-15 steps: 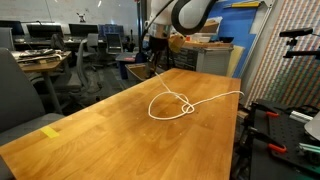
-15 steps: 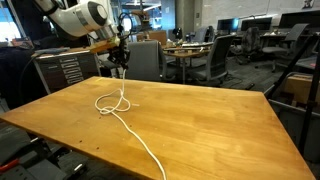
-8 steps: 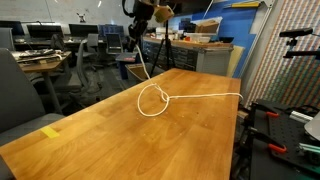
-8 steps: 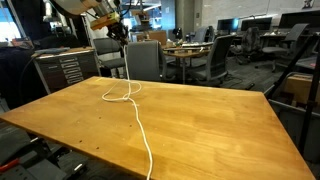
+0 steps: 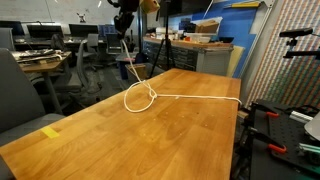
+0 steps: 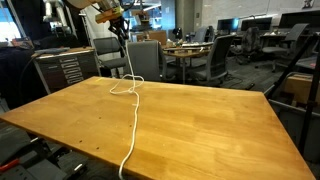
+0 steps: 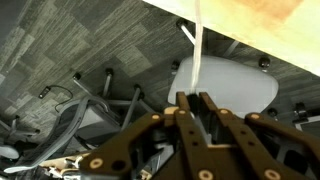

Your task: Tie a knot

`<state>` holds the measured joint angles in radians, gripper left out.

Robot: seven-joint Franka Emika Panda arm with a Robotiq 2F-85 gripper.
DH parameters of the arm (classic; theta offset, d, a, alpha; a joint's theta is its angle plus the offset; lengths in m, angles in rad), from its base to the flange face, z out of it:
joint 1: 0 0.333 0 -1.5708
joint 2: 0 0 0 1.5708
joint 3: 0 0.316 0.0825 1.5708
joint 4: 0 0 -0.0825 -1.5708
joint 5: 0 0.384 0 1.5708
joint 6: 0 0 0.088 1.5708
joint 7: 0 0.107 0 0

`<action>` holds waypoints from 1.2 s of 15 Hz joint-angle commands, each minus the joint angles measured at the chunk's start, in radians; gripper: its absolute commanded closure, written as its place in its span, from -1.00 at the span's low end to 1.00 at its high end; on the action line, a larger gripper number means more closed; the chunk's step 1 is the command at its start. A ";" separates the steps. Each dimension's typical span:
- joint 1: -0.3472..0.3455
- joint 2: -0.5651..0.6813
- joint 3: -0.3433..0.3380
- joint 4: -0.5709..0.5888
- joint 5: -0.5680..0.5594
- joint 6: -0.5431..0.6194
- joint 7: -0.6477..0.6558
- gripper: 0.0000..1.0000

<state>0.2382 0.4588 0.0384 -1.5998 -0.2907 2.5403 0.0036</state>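
A yellow tape strip [image 5: 50, 131] lies near the front corner of the wooden surface [image 5: 95, 140]. In an exterior view the rope [image 6: 133, 130] runs from the near edge across the wood to the knot [image 6: 124, 86], a loose crossed loop lying flat close to the far edge. From the loop the rope climbs steeply to the gripper [image 5: 124, 30], high above that edge. In the wrist view its fingers [image 7: 183, 115] are pressed almost together, pinching the rope. A grey chair [image 6: 146, 60] stands beyond.
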 commanded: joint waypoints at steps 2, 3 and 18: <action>-0.002 0.015 0.007 0.020 0.002 -0.012 -0.004 0.29; -0.002 0.017 0.007 0.024 0.002 -0.014 -0.005 0.26; -0.042 0.160 0.096 0.172 0.139 -0.258 -0.173 -0.84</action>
<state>0.2237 0.5170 0.0857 -1.5653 -0.2217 2.4262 -0.0778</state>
